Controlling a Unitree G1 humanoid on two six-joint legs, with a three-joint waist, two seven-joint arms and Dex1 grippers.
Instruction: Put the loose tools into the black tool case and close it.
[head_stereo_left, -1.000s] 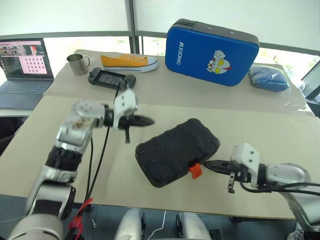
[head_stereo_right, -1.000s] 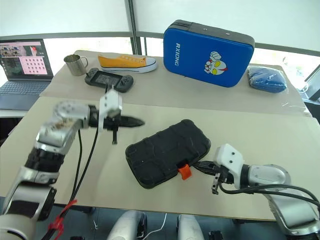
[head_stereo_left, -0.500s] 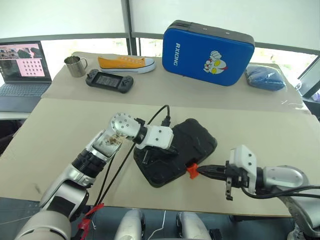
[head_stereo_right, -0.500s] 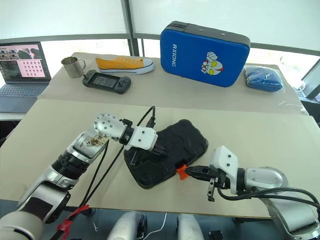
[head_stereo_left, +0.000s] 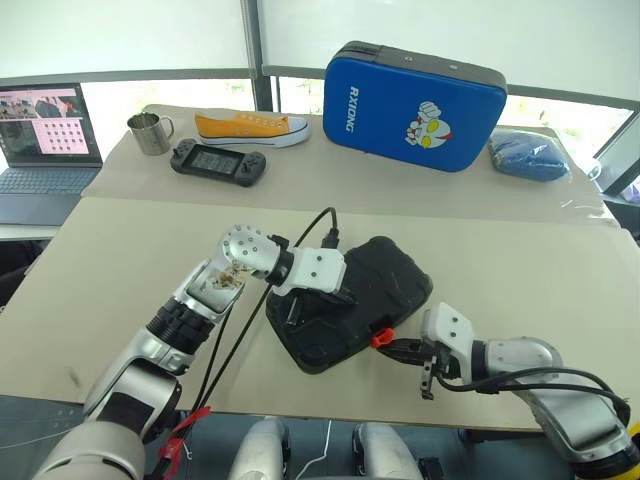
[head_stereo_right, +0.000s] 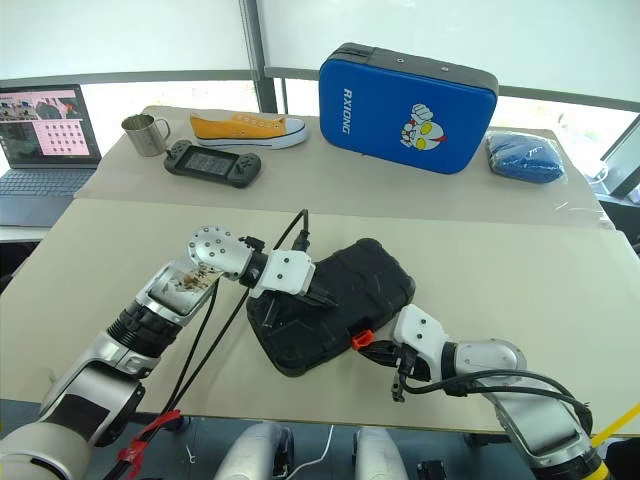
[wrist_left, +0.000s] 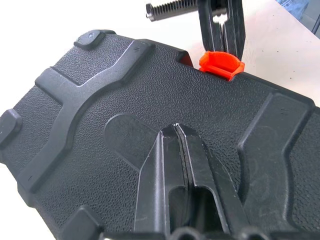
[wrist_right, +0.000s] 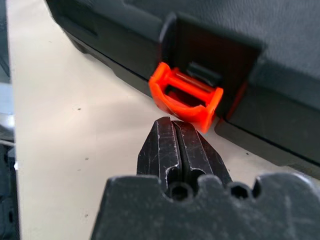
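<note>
I have the black moulded-plastic tool case (head_stereo_left: 350, 302) lying lid-down-shut near the front edge of the beige-covered table (head_stereo_left: 120, 260), its small orange latch (wrist_right: 185, 100) facing me and hanging unfastened, tipped out from its recess. My left gripper (wrist_left: 177, 142) is clenched with nothing in it, fingertips pressed onto the textured lid near its middle. My right gripper (wrist_right: 176, 145) is likewise pinched closed and empty, its tips just beside the latch, almost touching it from the front.

I judge the shell to be stiff and fairly light, so it would likely skid on the smooth table cover if I pushed the latch without the left arm pinning the lid. The pebbled texture gives decent friction for that downward hold. The latch is a thin plastic clip that hinges; I would push it with the closed fingertips at its outer lip, square on, rather than try to grip it, since a sideways shove could slip off or strain the hinge.

The big blue cartoon-printed case (head_stereo_left: 420, 90) stands well apart at the back of the table.
</note>
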